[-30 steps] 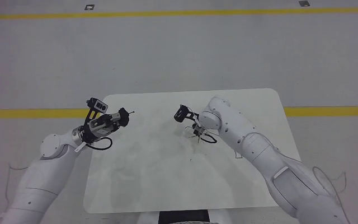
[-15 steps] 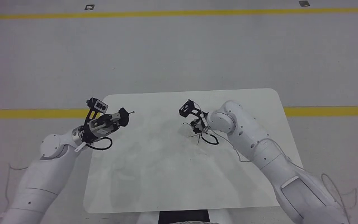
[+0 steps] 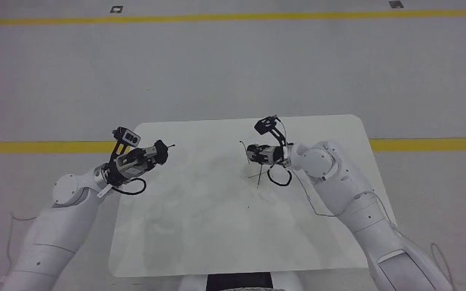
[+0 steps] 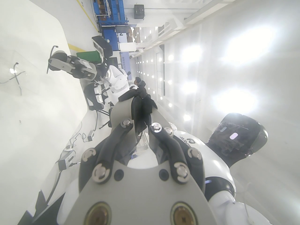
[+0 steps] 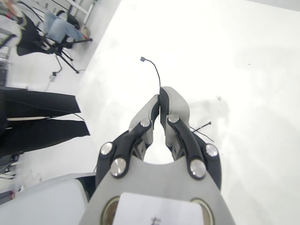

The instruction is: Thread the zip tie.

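My right gripper [image 3: 248, 151] [image 5: 159, 99] is over the middle of the white table [image 3: 218, 233], shut on a thin black zip tie [image 5: 155, 69]. The tie curves out past the fingertips and ends in its small square head [image 5: 142, 58]. Facing it from the table's left edge, my left gripper [image 3: 164, 148] is held above the table, shut on a second black zip tie [image 3: 172, 145] with a short tip sticking out. In the left wrist view the right gripper [image 4: 55, 62] is farther off, its tie bent in front of it.
A few loose black zip ties [image 3: 259, 174] [image 5: 202, 127] [image 4: 16, 76] lie crossed on the table just below the right gripper. Open tabletop stretches between the two grippers and toward the near edge.
The right arm has swung to the right and turned its wrist, so the gripper with its tie now points left toward the left gripper. The left arm has not moved.
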Available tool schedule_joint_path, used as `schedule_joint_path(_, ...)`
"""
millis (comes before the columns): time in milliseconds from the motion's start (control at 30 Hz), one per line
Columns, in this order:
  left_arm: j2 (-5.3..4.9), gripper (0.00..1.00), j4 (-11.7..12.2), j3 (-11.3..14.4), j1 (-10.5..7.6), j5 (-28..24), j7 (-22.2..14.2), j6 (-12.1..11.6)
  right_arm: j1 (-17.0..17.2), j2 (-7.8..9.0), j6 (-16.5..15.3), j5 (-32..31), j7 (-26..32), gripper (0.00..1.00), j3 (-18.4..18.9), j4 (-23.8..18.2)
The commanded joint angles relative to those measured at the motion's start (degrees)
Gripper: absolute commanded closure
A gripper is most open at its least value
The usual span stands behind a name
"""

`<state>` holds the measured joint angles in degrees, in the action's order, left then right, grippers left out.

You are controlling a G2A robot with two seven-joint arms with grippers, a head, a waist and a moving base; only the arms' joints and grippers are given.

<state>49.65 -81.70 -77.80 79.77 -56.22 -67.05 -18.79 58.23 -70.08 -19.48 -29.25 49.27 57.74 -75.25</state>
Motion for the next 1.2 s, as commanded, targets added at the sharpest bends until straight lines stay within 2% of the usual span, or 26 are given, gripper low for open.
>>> schedule_joint_path(0,0.0,1.0,0.0,0.0,0.0,0.0,0.0,0.0,-0.1,-0.02,0.0,-0.3,0.1,1.0,0.0,0.1)
schedule_joint_path(267,0.0,1.0,0.0,0.0,0.0,0.0,0.0,0.0,0.5,-0.11,0.0,0.7,-0.7,1.0,-0.2,-0.2)
schedule_joint_path(300,0.0,1.0,0.0,0.0,0.0,0.0,0.0,0.0,1.2,-0.26,0.0,2.7,-2.5,1.0,-0.3,-0.8)
schedule_joint_path(367,0.34,1.0,-0.9,0.9,0.77,-0.2,3.0,0.2,1.6,-0.44,0.0,3.5,-6.4,1.0,-0.6,-2.2)
schedule_joint_path(433,0.66,1.0,-1.5,1.5,1.2,0.8,5.4,-0.7,2.3,-0.65,0.0,4.4,-11.1,1.0,-0.8,-3.9)
schedule_joint_path(567,1.79,1.0,-2.2,2.8,1.54,2.4,9.7,-0.7,3.5,-1.07,0.0,5.1,-20.3,1.0,-2.4,-7.8)
schedule_joint_path(700,3.21,1.0,-1.1,3.8,0.87,5.7,11.6,-0.7,3.9,-1.29,0.0,4.6,-28.0,1.0,-4.6,-10.6)
schedule_joint_path(800,4.34,1.0,-0.4,4.4,0.34,5.9,12.8,-0.7,4.0,-1.35,0.0,4.7,-31.8,1.0,-6.2,-12.0)
schedule_joint_path(833,4.92,1.0,-0.1,4.6,0.09,6.2,14.4,-0.7,3.9,-1.32,0.0,4.0,-33.7,1.0,-6.9,-12.9)
schedule_joint_path(1000,7.34,1.0,-0.2,5.5,-0.26,7.1,17.0,-0.7,3.6,-1.03,0.0,2.4,-36.7,1.0,-10.1,-13.4)
schedule_joint_path(1167,7.47,1.0,-0.3,5.5,-0.34,7.3,16.9,-0.7,3.6,-1.03,0.0,2.4,-36.7,1.0,-10.1,-13.4)
